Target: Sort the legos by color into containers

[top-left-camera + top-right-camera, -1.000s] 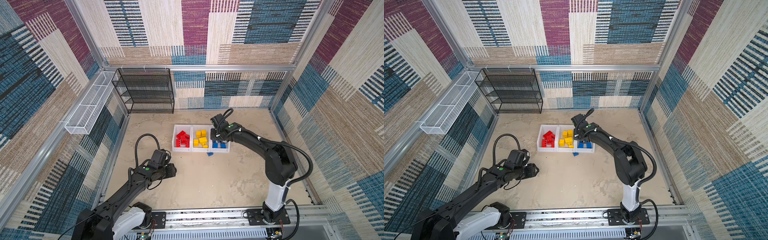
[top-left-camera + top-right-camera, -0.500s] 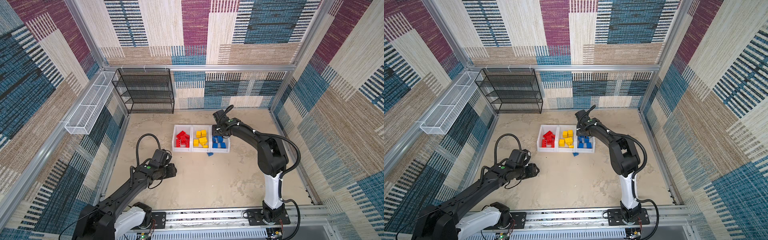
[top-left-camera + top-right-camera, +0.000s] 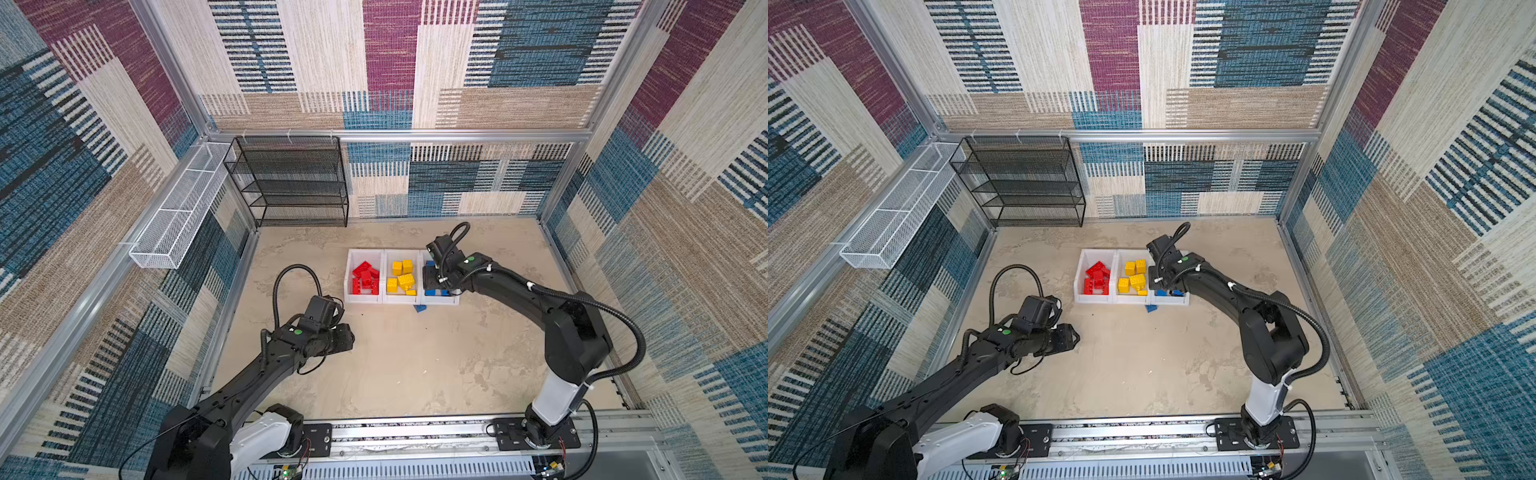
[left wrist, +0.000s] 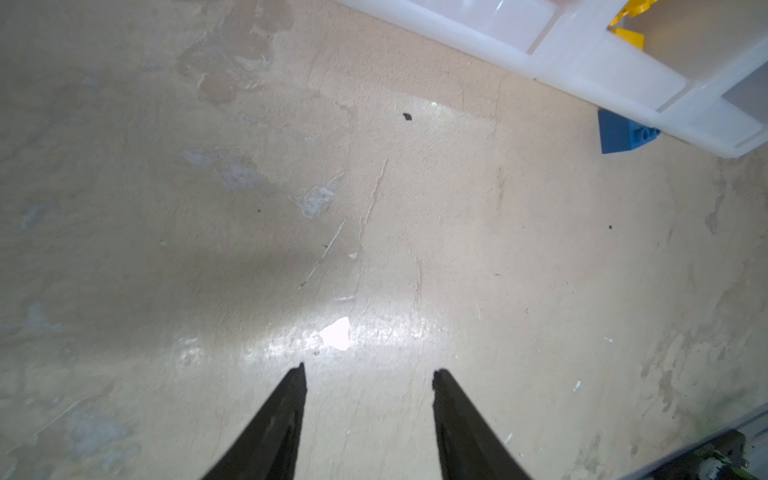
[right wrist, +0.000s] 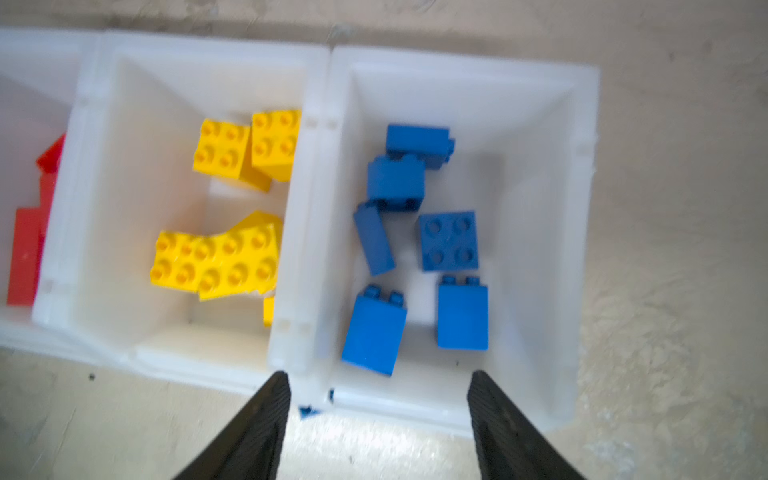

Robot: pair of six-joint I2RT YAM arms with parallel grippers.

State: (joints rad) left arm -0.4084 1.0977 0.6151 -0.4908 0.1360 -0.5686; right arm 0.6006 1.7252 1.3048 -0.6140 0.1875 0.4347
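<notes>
Beige tabletop (image 3: 395, 365), rack (image 3: 291, 183) behind, stray blue lego (image 3: 420, 308) beside bins (image 3: 363, 299); left hand (image 4: 368, 370), right hand (image 5: 378, 376) ajar, empty

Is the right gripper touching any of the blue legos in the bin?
Apart. The right wrist view shows the right gripper open and empty, with open space between it and the nearest blue lego.

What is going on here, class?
Two robot arms are sorting chunky plastic toy bricks into three joined white plastic bins: red bricks, yellow bricks and blue bricks each have their own. The right arm hangs over the blue bin, jaws open and empty. The left arm hovers above the beige tabletop, jaws open, empty. One stray blue brick lies outside, beside the bins' front wall.
</notes>
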